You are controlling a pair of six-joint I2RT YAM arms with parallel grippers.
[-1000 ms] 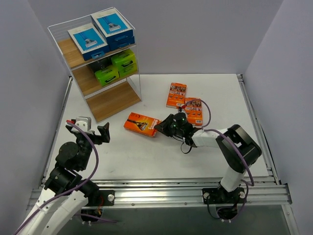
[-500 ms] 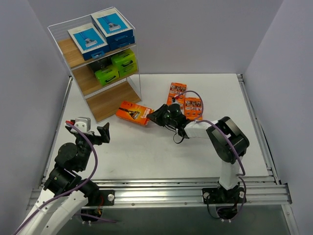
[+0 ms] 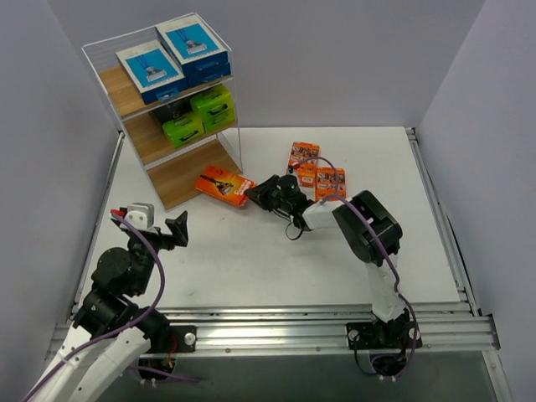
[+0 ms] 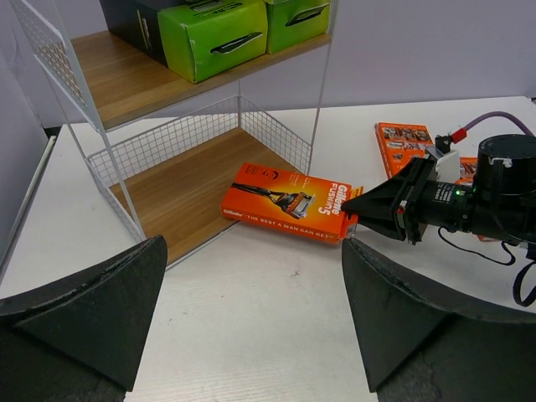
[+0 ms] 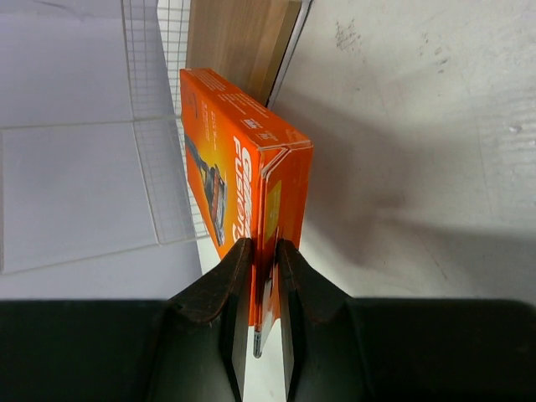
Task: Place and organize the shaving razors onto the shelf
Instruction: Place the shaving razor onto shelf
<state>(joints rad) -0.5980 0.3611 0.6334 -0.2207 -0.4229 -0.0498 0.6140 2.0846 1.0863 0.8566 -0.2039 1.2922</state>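
Note:
My right gripper (image 3: 260,195) is shut on the end flap of an orange razor pack (image 3: 224,185). The flap is pinched between its fingers (image 5: 239,268), and the pack (image 5: 243,184) stands on edge in the right wrist view. The pack's far end (image 4: 289,201) reaches the front corner of the shelf's lowest board (image 3: 180,172). On the top tier lie two blue-and-white packs (image 3: 151,67), and lime-green packs (image 3: 182,127) fill the middle tier. My left gripper (image 3: 152,219) stands open at the near left with nothing in it (image 4: 253,247).
Two more orange packs (image 3: 303,159) (image 3: 331,182) lie on the white table behind the right arm. The shelf's white wire frame (image 4: 276,134) edges the lowest board (image 4: 180,188). Grey walls close the left, back and right sides.
The right gripper has carried the orange pack to the left and farther back, up to the shelf's lowest board. The left arm has barely moved.

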